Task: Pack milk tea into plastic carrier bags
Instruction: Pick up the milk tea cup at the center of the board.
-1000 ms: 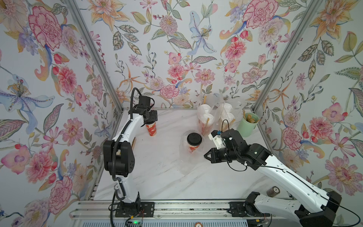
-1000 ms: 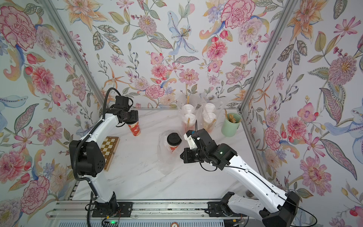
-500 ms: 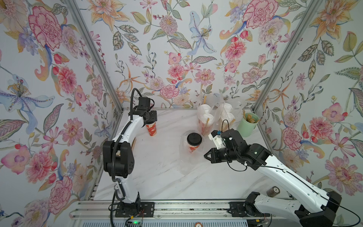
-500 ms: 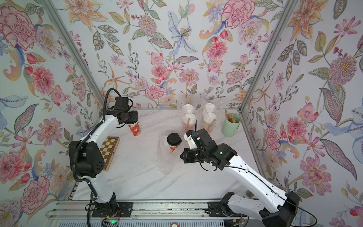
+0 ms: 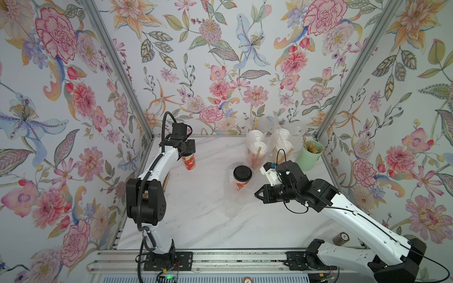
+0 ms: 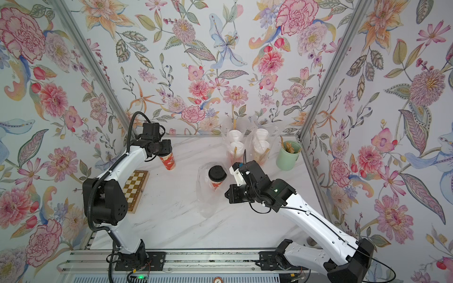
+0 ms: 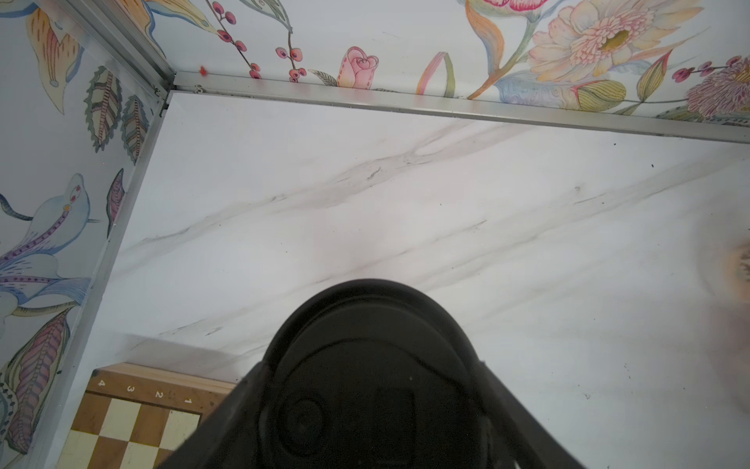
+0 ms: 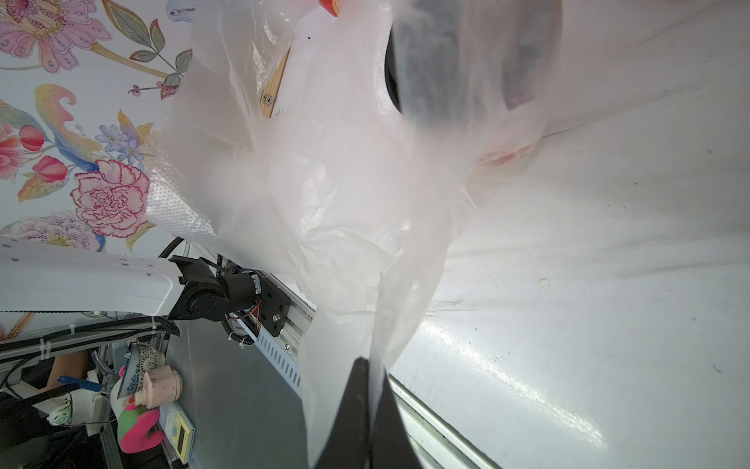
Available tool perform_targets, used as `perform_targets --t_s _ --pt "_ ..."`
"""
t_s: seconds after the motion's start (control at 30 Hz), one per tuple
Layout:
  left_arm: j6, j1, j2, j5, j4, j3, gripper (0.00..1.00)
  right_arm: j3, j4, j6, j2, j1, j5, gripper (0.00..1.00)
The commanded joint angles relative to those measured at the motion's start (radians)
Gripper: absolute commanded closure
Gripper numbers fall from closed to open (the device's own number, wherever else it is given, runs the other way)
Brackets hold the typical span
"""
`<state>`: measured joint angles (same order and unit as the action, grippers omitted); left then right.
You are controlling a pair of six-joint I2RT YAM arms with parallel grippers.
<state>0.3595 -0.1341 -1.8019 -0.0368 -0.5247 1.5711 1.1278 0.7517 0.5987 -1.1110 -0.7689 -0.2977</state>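
A red-orange milk tea cup (image 5: pixel 189 163) with a black lid (image 7: pixel 367 316) stands at the far left of the table. My left gripper (image 5: pixel 187 153) reaches down over it, and its two fingers rest against either side of the lid. In the middle a second black-lidded milk tea cup (image 5: pixel 242 174) stands inside a transparent plastic carrier bag (image 5: pixel 231 196). My right gripper (image 5: pixel 256 193) is just right of that bag, shut on a strip of its film (image 8: pixel 389 316), which stretches from the fingers to the cup.
At the back right, two more plastic bags (image 5: pixel 256 147) (image 5: pixel 284 143) hold white-lidded cups. A mint-green cup of brown sticks (image 5: pixel 308 156) stands beside them. A chessboard (image 6: pixel 134 188) lies by the left wall. The walls are close behind my left gripper.
My left gripper's fingers have drawn in onto the black lid. Neither cup, bag nor right arm has shifted otherwise.
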Motion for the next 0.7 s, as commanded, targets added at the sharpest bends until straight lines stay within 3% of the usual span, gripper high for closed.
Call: perform_targets --t_s 0.0,0.3,0.67 --pt "0.016 -0.019 0.054 -0.021 -0.09 0.014 0.35 0.017 0.017 -0.002 0.008 -0.003 0.014 0.94" --pt "0.022 -0.102 0.134 -0.046 -0.216 0.123 0.36 0.015 0.016 -0.004 0.004 -0.007 0.016 0.94" --pt "0.025 -0.272 0.156 -0.095 -0.416 0.404 0.37 0.016 0.013 -0.014 -0.008 -0.007 0.012 0.95"
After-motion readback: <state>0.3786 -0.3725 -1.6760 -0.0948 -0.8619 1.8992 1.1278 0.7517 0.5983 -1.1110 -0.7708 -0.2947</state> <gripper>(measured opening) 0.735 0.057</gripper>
